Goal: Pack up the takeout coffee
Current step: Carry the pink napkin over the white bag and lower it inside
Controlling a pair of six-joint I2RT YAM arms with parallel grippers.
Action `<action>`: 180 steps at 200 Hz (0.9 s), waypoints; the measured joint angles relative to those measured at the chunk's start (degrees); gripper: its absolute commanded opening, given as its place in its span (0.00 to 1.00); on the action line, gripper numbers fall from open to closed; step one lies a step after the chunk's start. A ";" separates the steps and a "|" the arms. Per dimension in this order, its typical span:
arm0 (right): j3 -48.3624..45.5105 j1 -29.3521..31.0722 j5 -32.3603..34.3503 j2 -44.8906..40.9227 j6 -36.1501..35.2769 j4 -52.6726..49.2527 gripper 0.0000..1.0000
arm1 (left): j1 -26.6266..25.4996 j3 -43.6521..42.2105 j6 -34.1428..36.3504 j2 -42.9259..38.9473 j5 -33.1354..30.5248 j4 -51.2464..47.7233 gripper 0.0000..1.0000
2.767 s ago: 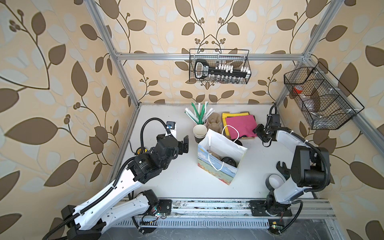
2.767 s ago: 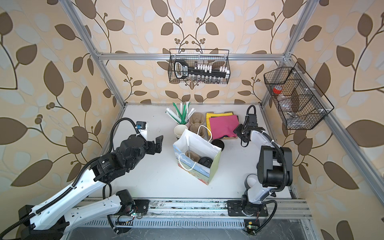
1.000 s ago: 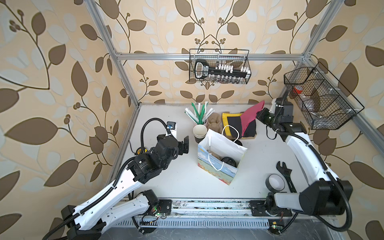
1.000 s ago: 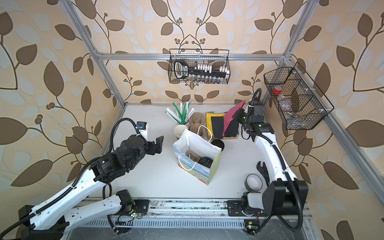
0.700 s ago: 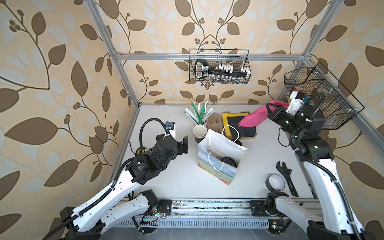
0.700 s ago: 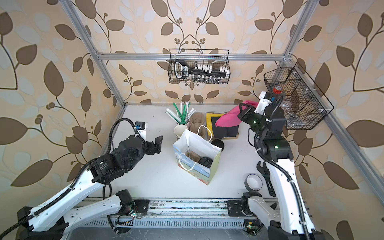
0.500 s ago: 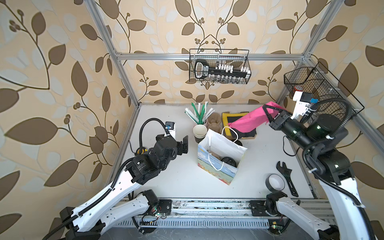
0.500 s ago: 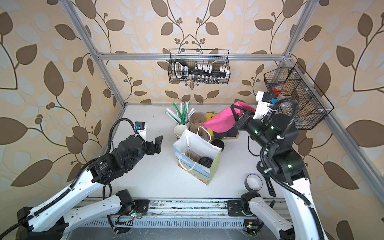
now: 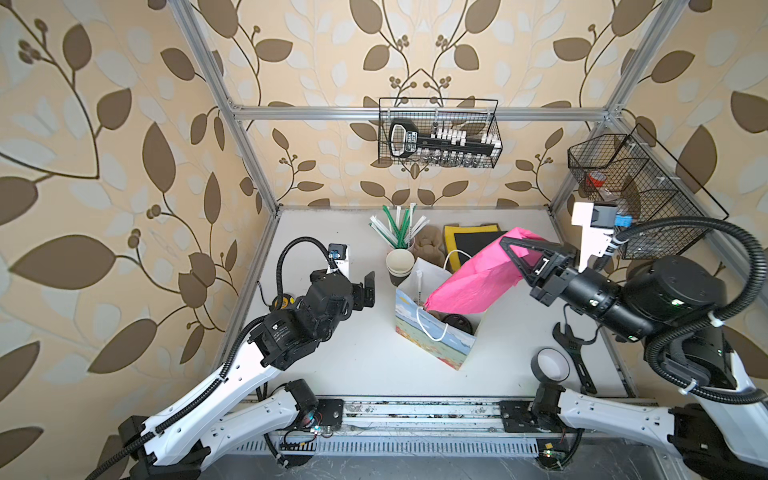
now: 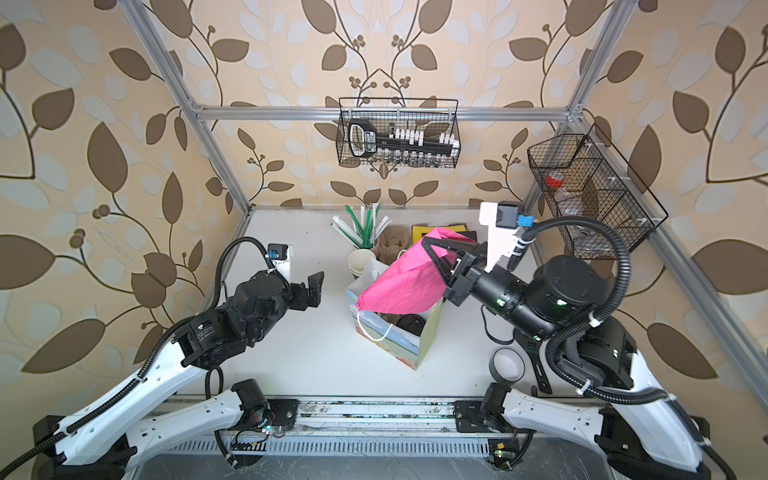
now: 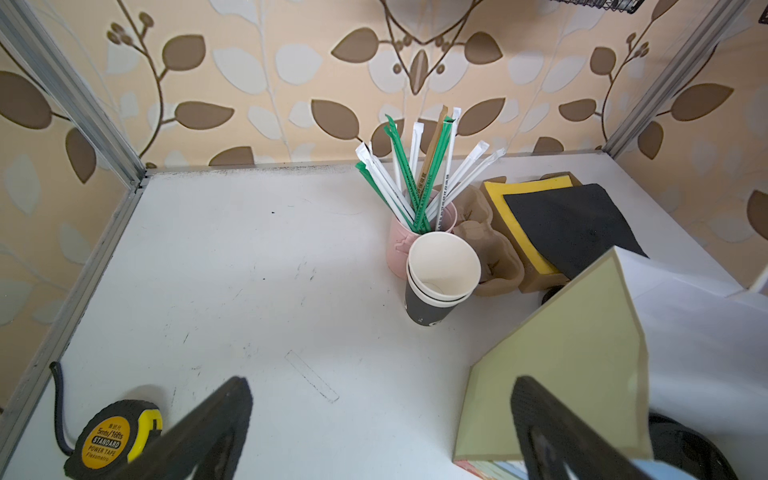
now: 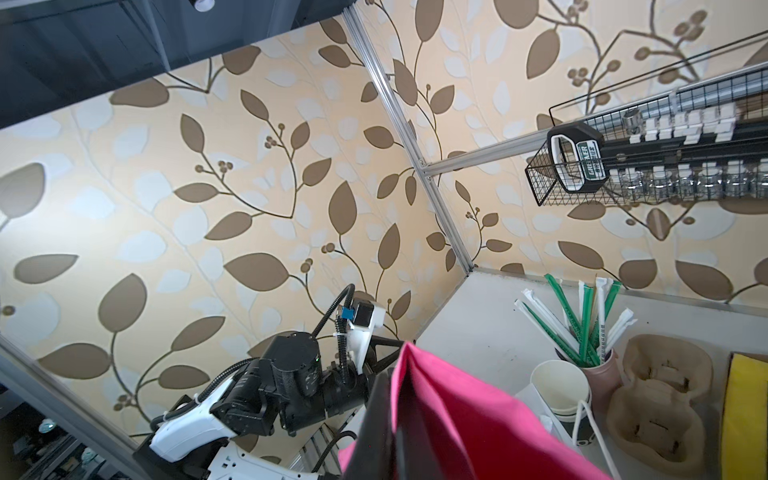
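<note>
Two risks stand out: the left hand (image 9: 365, 289), jaws spread wide and empty near the paper bag (image 9: 432, 340), braces nothing, so the light bag on the worktop (image 9: 353, 365) could tip if pressed. Inside the bag the black lid of the takeout coffee (image 9: 455, 322) shows with a wrapped straw and a bit of the brown cup carrier, and the pink tissue sheet (image 9: 473, 282) hanging over the bag's mouth may catch the rim or push that lid and topple the hidden cup. Pressed together on the sheet's upper edge, the right hand (image 9: 506, 243) pinches thin paper that could tear or slip free.
</note>
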 measured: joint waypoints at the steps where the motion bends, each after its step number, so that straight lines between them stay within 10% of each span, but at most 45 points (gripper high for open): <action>1: -0.02 0.22 0.20 0.11 -0.09 -0.04 0.00 | 0.00 0.00 0.00 0.00 0.00 0.00 0.99; 95: -11.08 4.46 20.09 5.97 0.48 1.66 0.00 | 0.00 0.00 -0.04 0.02 0.07 0.00 0.99; 180: -21.27 6.03 24.20 6.27 7.34 2.12 0.00 | 0.00 0.00 -0.04 0.02 0.11 0.00 0.99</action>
